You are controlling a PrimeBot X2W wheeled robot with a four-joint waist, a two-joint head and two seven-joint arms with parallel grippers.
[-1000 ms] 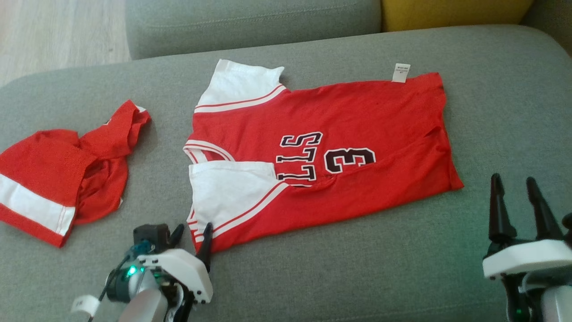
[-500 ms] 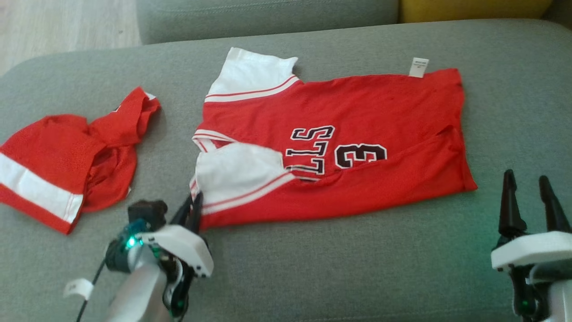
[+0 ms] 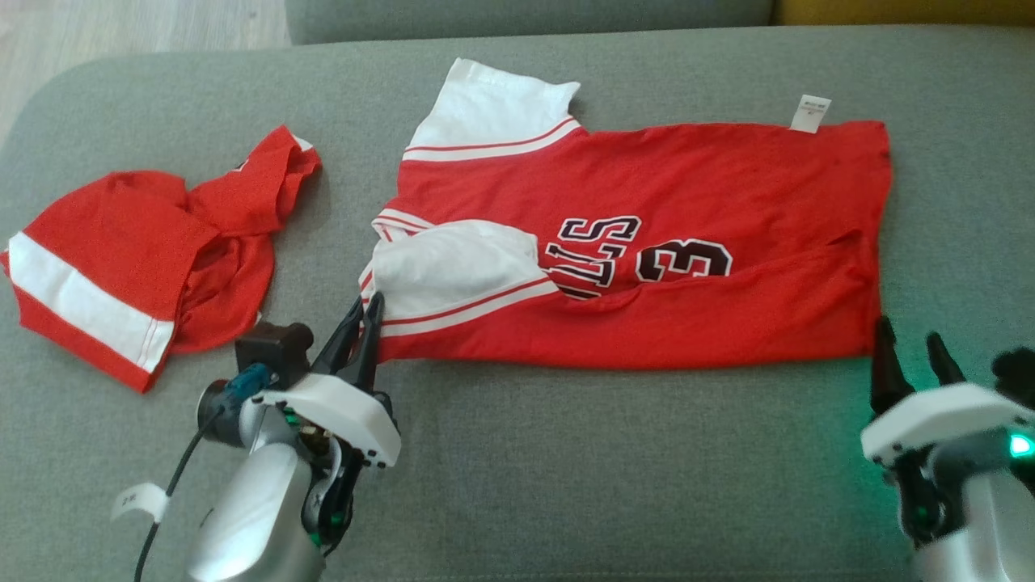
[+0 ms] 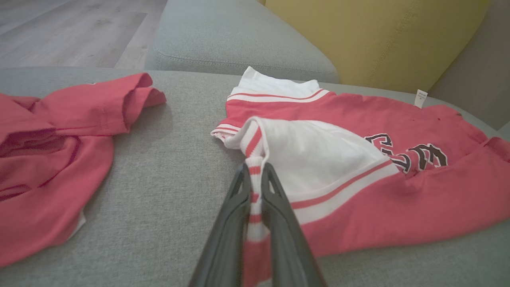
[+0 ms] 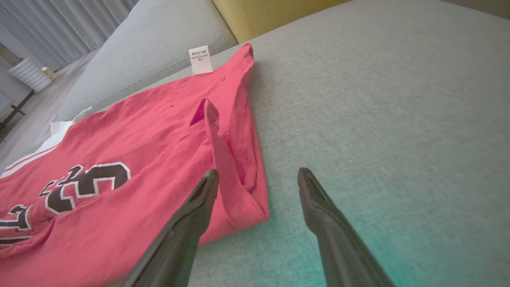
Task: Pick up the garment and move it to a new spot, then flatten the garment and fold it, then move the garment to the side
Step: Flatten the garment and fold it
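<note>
Leftmost, a second red piece (image 3: 121, 259) with a white band lies crumpled on the grey sofa seat (image 3: 566, 485), apart from the jersey but near enough that a sleeve swung that way could land on it.

Just beside it, the left hand (image 3: 365, 303) is closed on the striped hem of the near white sleeve (image 4: 318, 155). The bite looks thin, so a sharp pull may let the hem slip out.

Further right, the jersey (image 3: 687, 178) lies spread across the seat, front up, collar to the left, its white label (image 3: 810, 113) poking out at the far edge. With only one corner held, a lift would likely drag the body askew and bunch the crease under the numbers.

At the right end, the right hand (image 3: 907, 331) stands open and holds nothing, its fingers either side of the near hem corner (image 5: 247, 207). That corner is doubled over, so a grasp there may catch one layer only. Nothing else stands in the way.
</note>
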